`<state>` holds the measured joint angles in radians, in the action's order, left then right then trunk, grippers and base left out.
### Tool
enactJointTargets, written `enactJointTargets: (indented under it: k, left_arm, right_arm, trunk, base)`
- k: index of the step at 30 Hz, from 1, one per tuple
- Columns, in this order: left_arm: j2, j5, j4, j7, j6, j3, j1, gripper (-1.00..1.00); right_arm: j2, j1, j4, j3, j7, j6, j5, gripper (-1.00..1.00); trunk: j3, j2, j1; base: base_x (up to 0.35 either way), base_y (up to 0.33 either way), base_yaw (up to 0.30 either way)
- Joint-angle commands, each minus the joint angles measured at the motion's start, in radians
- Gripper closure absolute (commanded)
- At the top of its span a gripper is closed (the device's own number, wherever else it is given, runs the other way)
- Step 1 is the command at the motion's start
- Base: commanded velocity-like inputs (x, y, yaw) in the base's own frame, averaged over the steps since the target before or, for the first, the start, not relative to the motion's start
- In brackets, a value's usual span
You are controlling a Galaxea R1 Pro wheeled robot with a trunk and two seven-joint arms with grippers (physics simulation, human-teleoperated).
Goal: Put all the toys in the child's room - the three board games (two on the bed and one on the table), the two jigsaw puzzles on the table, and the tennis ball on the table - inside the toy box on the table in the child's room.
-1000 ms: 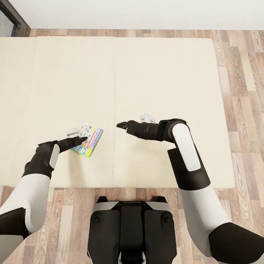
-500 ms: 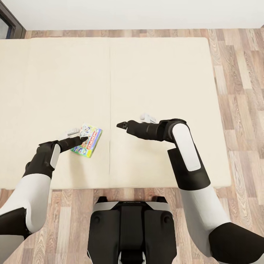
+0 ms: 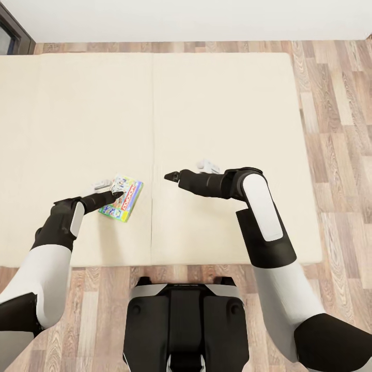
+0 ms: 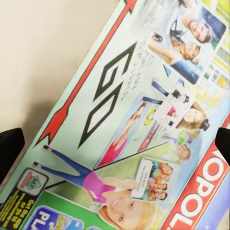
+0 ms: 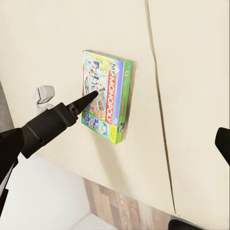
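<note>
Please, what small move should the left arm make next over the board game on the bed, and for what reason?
Probably lower the left gripper a little and close it on the near edge of the board game. The game lies flat on the bed, and in the left wrist view its cover sits between the two open fingertips, so the gripper hangs over it without a grasp. The right gripper is apart from it.

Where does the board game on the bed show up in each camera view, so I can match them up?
Head view: board game lies left of centre, on the bed, under the left tool.
Left wrist view: board game seen close up, printed lid across most of the picture.
Right wrist view: board game upper middle.
Shared landmark: the red MONOPOLY band.
</note>
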<state>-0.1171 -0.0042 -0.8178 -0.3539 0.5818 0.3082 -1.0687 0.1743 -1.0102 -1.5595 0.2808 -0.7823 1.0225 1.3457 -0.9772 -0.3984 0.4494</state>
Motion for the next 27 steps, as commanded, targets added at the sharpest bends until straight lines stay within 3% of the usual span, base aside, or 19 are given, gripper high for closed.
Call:
enactJointTargets:
  k: [1,27]
  left_arm:
    - [0.000,0.000,-0.001,-0.005,0.007,0.003,0.000,-1.00]
    - [0.005,0.000,-0.003,-0.005,0.010,0.003,0.000,-1.00]
  right_arm:
    - [0.000,-0.001,-0.001,0.000,-0.010,0.002,0.009,-1.00]
    - [0.000,-0.001,-0.001,0.001,-0.011,0.002,0.009,-1.00]
  trunk:
    - [-0.001,-0.002,0.001]
    - [-0.001,-0.002,0.001]
  base:
    - [0.000,-0.195,0.000]
    - [0.000,-0.092,0.000]
